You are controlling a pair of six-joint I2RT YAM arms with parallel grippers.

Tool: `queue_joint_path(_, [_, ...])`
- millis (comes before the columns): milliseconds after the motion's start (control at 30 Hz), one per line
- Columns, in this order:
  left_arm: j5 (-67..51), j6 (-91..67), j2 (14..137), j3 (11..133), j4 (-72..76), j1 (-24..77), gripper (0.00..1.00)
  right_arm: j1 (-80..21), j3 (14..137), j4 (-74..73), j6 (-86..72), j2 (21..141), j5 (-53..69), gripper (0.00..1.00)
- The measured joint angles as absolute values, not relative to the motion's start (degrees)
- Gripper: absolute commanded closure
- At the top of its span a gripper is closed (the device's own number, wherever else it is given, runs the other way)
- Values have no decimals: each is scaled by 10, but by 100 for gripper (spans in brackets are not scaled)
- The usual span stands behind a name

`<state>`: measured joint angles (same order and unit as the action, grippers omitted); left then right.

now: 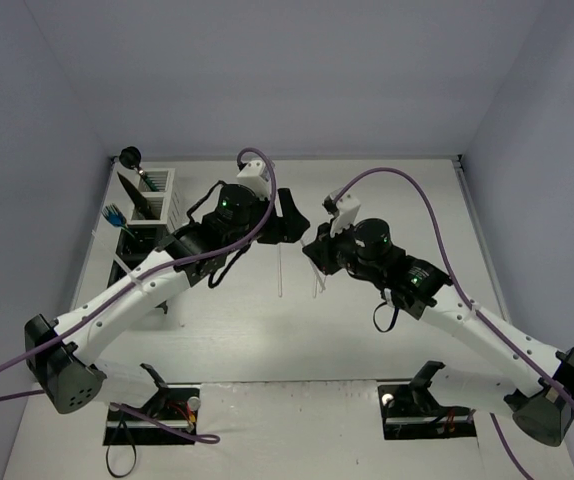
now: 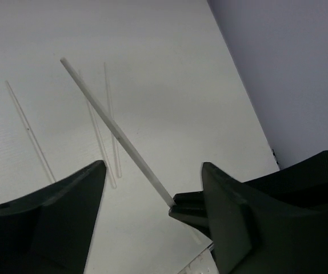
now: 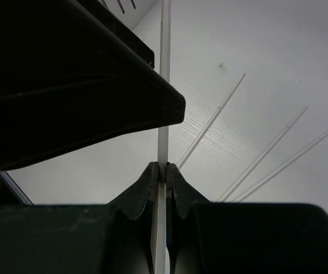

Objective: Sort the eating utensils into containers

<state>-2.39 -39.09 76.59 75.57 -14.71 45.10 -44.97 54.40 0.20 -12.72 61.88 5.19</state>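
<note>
Nearest, along the bottom edge of the overhead view: two black arm bases (image 1: pixel 67 375), with white arm links rising from them toward mid-frame. Under everything, white ribbed tabletop (image 1: pixel 297 350), boxed in by pale grey-blue walls. At the upper left, row of square slatted caddies (image 1: pixel 170 190), white one highest in the frame and black ones below it, with dark handles and a teal fork (image 1: pixel 114 213) standing in them. At centre, black plastic left gripper (image 2: pixel 152 168): jaws well apart, closed on nothing, straddles a thin pale chopstick (image 2: pixel 118 137) without visible contact. Just right of it, right gripper (image 3: pixel 165 171): fingertips pinched tight on that same chopstick, holds it clear of the table. Across the right half of the right wrist view, three more thin pale chopsticks (image 3: pixel 212 120) lying flat and apart.
</note>
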Motion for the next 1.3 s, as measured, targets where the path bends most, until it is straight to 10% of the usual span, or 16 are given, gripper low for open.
queue_joint_path(200, [1, -401, 771, 748, -134, 453, 99, -455, 546, 5, -128, 624, 58, 96])
queue_joint_path(333, [12, -412, 764, 738, -118, 459, 100, -456, 546, 12, -130, 636, 62, 60])
queue_joint_path(533, [84, -399, 728, 704, -133, 458, 100, -458, 546, 15, -134, 641, 55, 31])
queue_joint_path(1300, [191, -253, 449, 543, -280, -46, 100, -421, 516, 11, -154, 669, -41, 25])
